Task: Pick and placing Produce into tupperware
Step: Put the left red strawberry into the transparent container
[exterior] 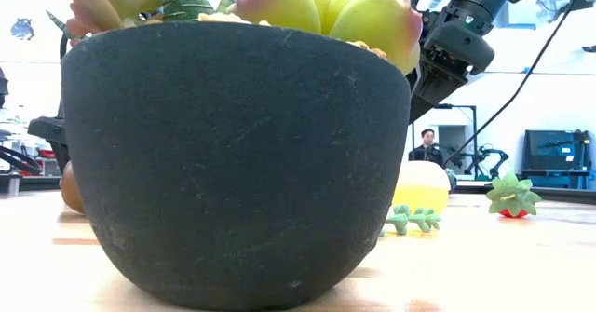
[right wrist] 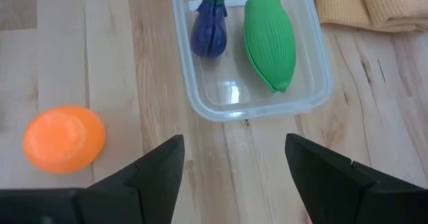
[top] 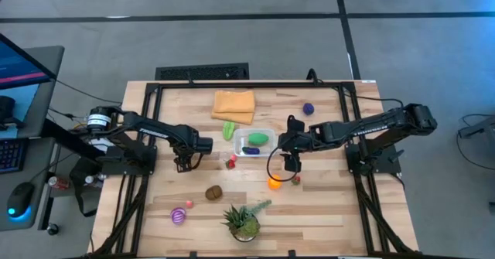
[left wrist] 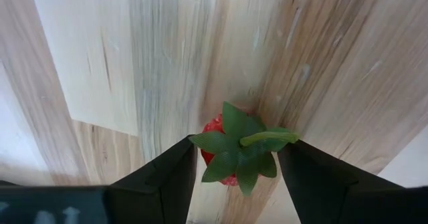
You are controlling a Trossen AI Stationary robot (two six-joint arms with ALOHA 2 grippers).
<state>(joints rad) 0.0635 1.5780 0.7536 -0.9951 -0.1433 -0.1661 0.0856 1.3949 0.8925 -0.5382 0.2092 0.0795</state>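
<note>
Left wrist view: strawberry (left wrist: 231, 150) between claw (left wrist: 237, 177) fingers.

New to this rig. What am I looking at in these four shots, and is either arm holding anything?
Two robot arms work at a wooden table. One shot looks straight down, one sits at table height behind a plant pot, and one rides on each wrist. The left gripper is closed around a toy strawberry, gripping it. The right gripper is open and empty, between an orange fruit and a clear tub holding a green vegetable and a purple eggplant. More toy produce and an orange cloth lie around.
</note>
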